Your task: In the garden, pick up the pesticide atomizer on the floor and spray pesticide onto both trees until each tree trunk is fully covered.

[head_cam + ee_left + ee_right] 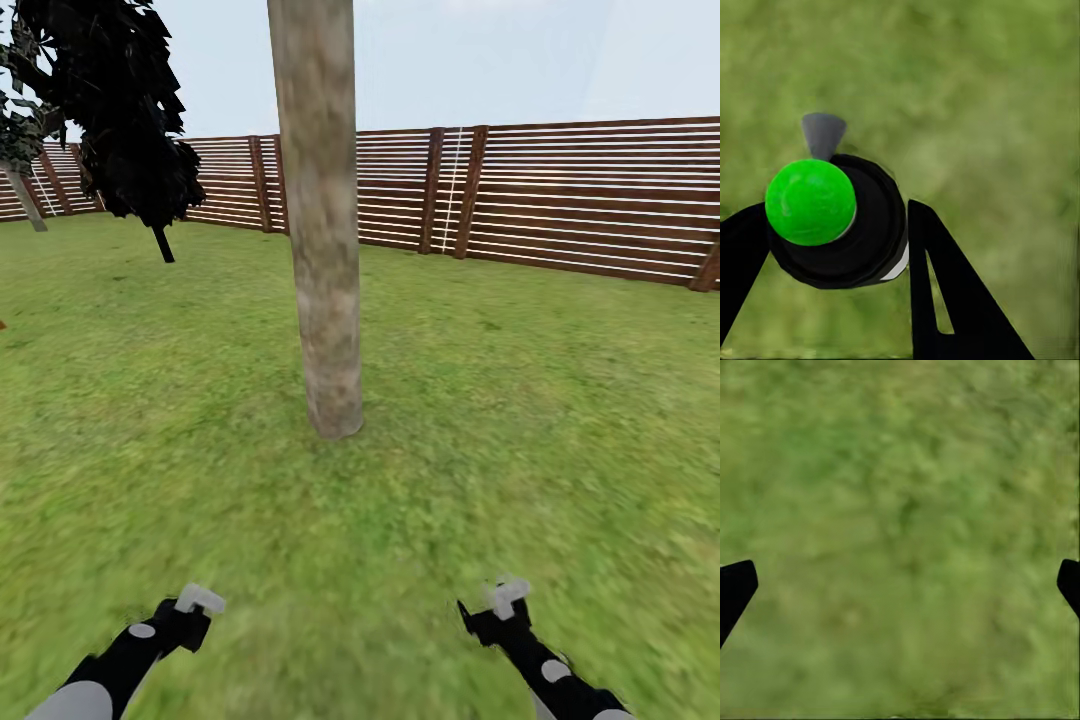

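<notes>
A: What's around?
B: Grass (520,400), a slat fence (580,200), one trunk (322,250) dead ahead.
A: The arms?
B: Both low. The left gripper (832,247) clamps the atomizer (840,221); the right gripper (900,585) gapes wide over the lawn.

No legible text or markings.

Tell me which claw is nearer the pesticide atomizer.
Left. The left claw is shut on the pesticide atomizer, its fingers on either side of the black body. The right claw hangs open over bare grass, apart from it.
</notes>
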Available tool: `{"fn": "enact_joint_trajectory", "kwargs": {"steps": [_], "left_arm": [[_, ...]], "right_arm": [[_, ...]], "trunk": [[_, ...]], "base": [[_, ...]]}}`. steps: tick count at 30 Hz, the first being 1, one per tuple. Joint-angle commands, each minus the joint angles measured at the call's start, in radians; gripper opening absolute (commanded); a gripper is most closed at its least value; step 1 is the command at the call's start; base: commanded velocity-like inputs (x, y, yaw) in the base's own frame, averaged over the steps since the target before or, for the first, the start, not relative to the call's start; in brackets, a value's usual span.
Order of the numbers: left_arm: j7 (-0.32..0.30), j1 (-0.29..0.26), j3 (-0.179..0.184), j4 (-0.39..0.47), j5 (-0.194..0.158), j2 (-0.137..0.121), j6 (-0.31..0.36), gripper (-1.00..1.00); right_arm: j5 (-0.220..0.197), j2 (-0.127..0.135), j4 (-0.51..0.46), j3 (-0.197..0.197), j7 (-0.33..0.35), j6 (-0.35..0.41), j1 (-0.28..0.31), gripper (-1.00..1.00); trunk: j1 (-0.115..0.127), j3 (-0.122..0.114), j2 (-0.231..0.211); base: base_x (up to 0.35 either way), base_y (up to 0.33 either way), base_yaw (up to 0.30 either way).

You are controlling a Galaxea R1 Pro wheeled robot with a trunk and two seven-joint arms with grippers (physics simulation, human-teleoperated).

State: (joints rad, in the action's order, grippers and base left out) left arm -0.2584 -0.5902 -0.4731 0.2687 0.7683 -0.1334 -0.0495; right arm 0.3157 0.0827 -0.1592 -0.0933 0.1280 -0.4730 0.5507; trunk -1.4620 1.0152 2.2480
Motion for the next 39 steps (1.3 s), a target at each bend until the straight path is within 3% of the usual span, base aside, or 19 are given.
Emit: {"fn": "enact_joint_trajectory", "kwargs": {"steps": [1,2,6,9,12,17,21,30,39], "left_arm": [[0.018,0.0,-0.014,-0.014,-0.014,0.001,0.001,-1.0],[0.036,0.0,-0.042,-0.033,-0.038,0.002,0.005,-1.0],[0.053,0.0,-0.095,-0.052,-0.088,0.004,0.072,-1.0],[0.053,0.0,-0.099,-0.054,-0.096,0.017,0.085,-1.0],[0.055,0.0,-0.096,-0.044,-0.091,0.052,0.1,-1.0],[0.059,-0.008,-0.098,-0.001,-0.093,0.083,0.181,-1.0],[0.065,-0.006,-0.092,0.047,-0.085,0.114,0.199,-1.0],[0.08,-0.004,-0.093,0.064,-0.088,0.117,0.2,-1.0],[0.08,-0.003,-0.095,0.073,-0.09,0.117,0.201,-1.0]], "right_arm": [[-0.017,0.0,0.004,0.0,-0.071,-0.031,-0.018,1.0],[-0.044,0.0,0.008,-0.001,-0.145,-0.086,-0.052,1.0],[-0.075,0.003,0.01,-0.003,-0.22,-0.171,-0.132,1.0],[-0.077,0.003,0.01,-0.003,-0.228,-0.179,-0.145,1.0],[-0.078,0.001,0.012,-0.004,-0.249,-0.18,-0.147,1.0],[-0.08,-0.001,0.013,-0.007,-0.382,-0.179,-0.148,1.0],[-0.081,-0.005,0.021,-0.006,-0.401,-0.179,-0.149,1.0],[-0.081,-0.009,0.055,-0.006,-0.401,-0.178,-0.149,1.0],[-0.081,-0.011,0.055,-0.003,-0.401,-0.178,-0.149,1.0]], "trunk": [[0.0,0.0,0.0],[0.0,0.0,0.0],[0.0,0.0,0.0],[0.0,0.0,0.0],[0.0,0.0,0.0],[0.0,0.0,0.0],[0.0,0.0,0.0],[0.0,0.0,0.0],[0.0,0.0,0.0]], "base": [[0.0,0.0,0.0],[0.0,0.0,0.0],[0.0,0.0,0.0],[0.002,0.0,0.0],[0.208,-0.005,0.0],[0.298,-0.135,0.0],[0.288,-0.203,0.0],[0.246,-0.244,-0.016],[0.322,-0.057,-0.243]]}}
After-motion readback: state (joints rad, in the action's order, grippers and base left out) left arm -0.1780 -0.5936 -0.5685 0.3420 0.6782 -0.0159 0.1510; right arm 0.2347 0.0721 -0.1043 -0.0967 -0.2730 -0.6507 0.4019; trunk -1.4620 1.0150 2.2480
